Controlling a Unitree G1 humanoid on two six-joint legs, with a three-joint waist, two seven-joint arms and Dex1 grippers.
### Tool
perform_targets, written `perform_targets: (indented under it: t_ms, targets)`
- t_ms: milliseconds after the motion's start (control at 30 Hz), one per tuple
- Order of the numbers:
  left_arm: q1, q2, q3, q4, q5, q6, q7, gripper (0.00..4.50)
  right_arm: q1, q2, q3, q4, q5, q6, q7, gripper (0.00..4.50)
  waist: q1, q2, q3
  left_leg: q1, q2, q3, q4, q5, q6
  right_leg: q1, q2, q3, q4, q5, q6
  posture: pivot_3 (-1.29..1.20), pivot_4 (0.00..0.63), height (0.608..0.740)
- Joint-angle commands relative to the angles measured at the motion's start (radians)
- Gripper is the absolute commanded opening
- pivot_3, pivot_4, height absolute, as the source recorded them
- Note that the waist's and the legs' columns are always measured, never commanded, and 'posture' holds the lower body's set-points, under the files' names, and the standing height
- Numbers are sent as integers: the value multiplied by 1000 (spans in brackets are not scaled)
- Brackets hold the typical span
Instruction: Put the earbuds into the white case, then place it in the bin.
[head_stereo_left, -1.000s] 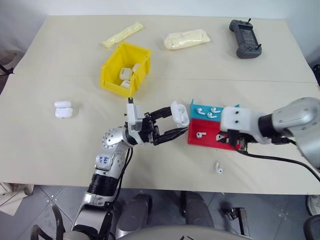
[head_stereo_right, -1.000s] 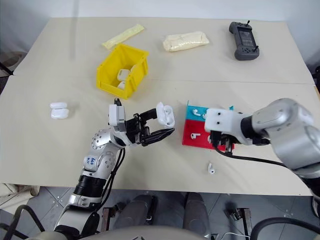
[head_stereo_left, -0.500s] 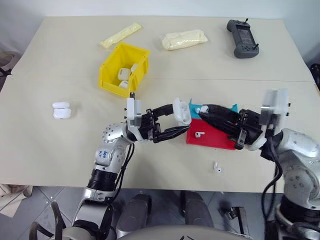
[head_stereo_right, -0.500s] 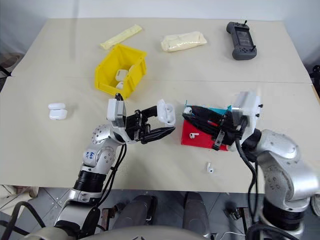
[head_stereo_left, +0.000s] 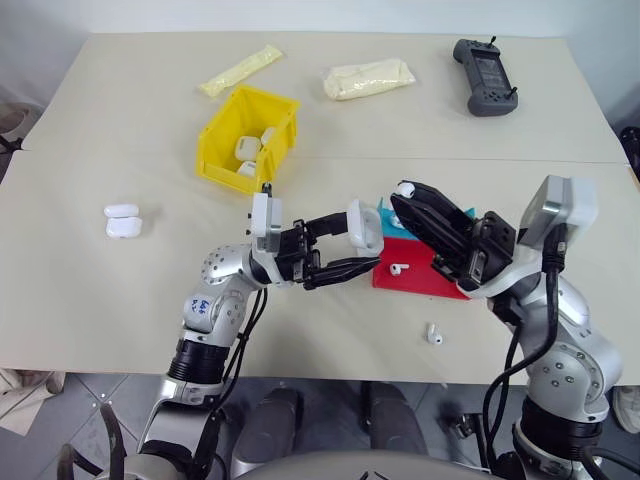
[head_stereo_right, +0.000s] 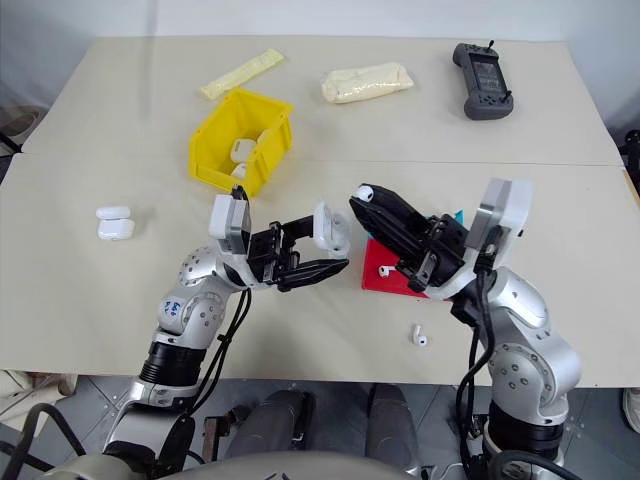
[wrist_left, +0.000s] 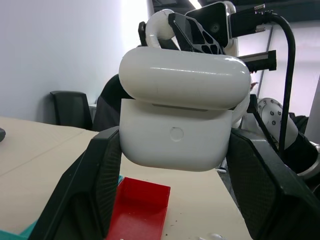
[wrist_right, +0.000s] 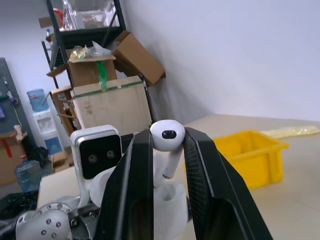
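Observation:
My left gripper (head_stereo_left: 362, 242) is shut on the white case (head_stereo_left: 365, 226), held above the table in the middle with its lid up. In the left wrist view the case (wrist_left: 177, 137) sits between both black fingers (wrist_left: 97, 182). My right gripper (head_stereo_left: 407, 196) is shut on one of the earbuds (head_stereo_left: 405, 187), pinched at its fingertips just right of the case and slightly above it. The right wrist view has this earbud (wrist_right: 167, 137) between the fingers, with the case (wrist_right: 169, 199) below it. The yellow bin (head_stereo_left: 222, 168) stands behind, with white cases inside.
Under my right gripper lie a red tray (head_stereo_left: 420, 282) holding an earbud (head_stereo_left: 399, 268) and a partly hidden blue tray (head_stereo_left: 386, 214). A loose earbud (head_stereo_left: 436, 335) lies near the front edge. One open white case sits at left. A black controller (head_stereo_left: 488, 78) and two pale bags (head_stereo_left: 366, 78) lie at the back.
My right arm has lifted off the trays and turned its wrist, carrying an earbud up and left beside the case. The left gripper has kept still with the case.

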Motion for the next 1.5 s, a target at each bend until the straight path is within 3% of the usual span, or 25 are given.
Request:
perform_targets:
  t_ms: [33,700,967,1500]
  targets:
    - [-2,-2,-2,-48,-26,8,1,2771,-16,7,29,2,9,-46,-14,485,0,0,0,0,0,0,0,0,0,0,0,0,0,0,0,0,150,740]
    - [-3,-4,1,-80,-24,17,24,2771,49,-38,134,93,-3,-131,36,485,0,0,0,0,0,0,0,0,0,0,0,0,-1,0,0,0,150,740]
    - [-8,-9,0,-71,-19,4,22,2771,12,-121,164,141,-77,-164,96,485,0,0,0,0,0,0,0,0,0,0,0,0,-2,0,0,0,150,740]
    - [-32,-31,-14,-24,-7,-31,-20,2771,-35,-157,186,196,-85,-161,116,485,1,0,0,0,0,0,0,0,0,0,0,0,-4,0,0,0,150,740]
